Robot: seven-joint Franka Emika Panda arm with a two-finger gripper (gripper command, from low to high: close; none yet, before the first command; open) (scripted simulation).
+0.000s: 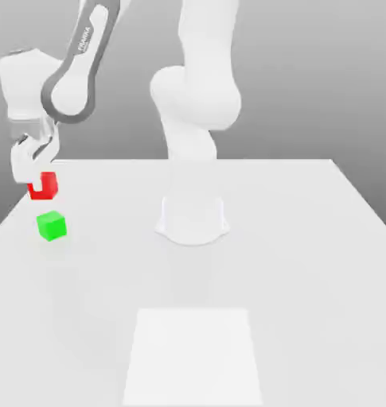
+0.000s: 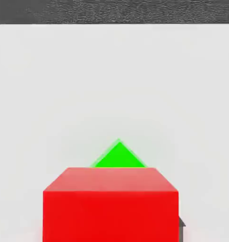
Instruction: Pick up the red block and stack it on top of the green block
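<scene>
My fingers (image 1: 38,184) are closed on the red block (image 1: 43,186), the green block (image 1: 52,226) on the table below, so I must centre over it, then lower gently and level!

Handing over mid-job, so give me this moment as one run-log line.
fingers: closed on red block | red block: held, not stacked | green block: on table | next: likely placing

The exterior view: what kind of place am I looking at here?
Probably a simulated robot test scene rather than a real room: a white robot arm stands on a plain pale surface, bright red and green blocks sit by it, and the backdrop is bare grey.
</scene>
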